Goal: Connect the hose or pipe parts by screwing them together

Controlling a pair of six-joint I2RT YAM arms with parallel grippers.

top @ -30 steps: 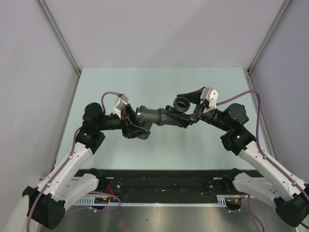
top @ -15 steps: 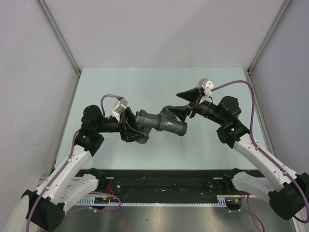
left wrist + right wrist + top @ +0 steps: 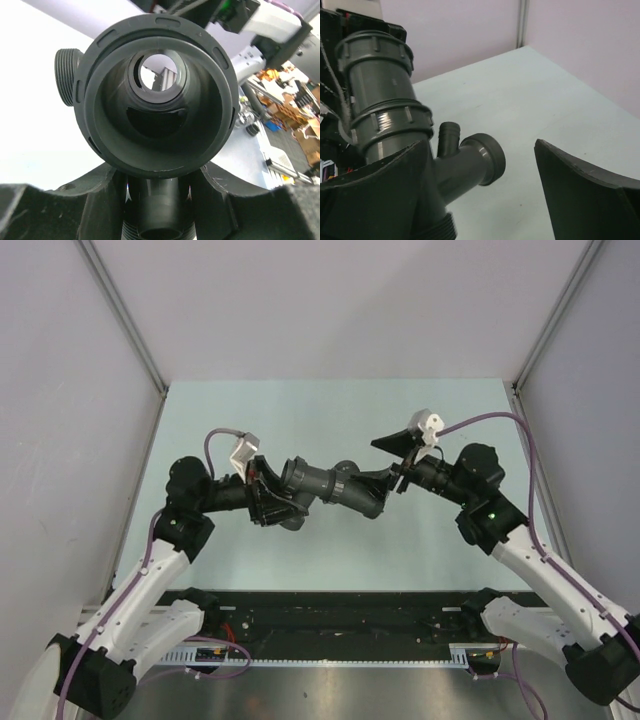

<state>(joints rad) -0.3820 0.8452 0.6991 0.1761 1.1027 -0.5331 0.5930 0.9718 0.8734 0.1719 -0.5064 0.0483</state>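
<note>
Left end effector [image 3: 275,498]: closed part-way and gripping. In the left wrist view its two fingers [image 3: 100,200] press on either side of a threaded stub [image 3: 157,220] that hangs below the wide collar [image 3: 155,22] of the pipe. A second threaded port [image 3: 62,75] projects to the left of that collar.

Right end effector [image 3: 388,462]: wide open, holding nothing. In the right wrist view one finger [image 3: 375,200] lies against the side of the pipe. The other finger [image 3: 590,195] stands well apart from it, with bare desk showing between.

Pipe parts: the straight tube [image 3: 315,480] and the branched fitting [image 3: 362,498] sit in one line between the two arms, over the middle of the desk [image 3: 300,420]. The tube is on the left arm's side and the fitting on the right arm's side. The fitting shows a round flanged port [image 3: 485,160] and a small barbed nipple [image 3: 449,132]. The joint between the parts is in view above the right finger, but how far it is screwed cannot be told.

Bore: hollow, with a narrower inner ring further in and light showing through the far opening.
</note>
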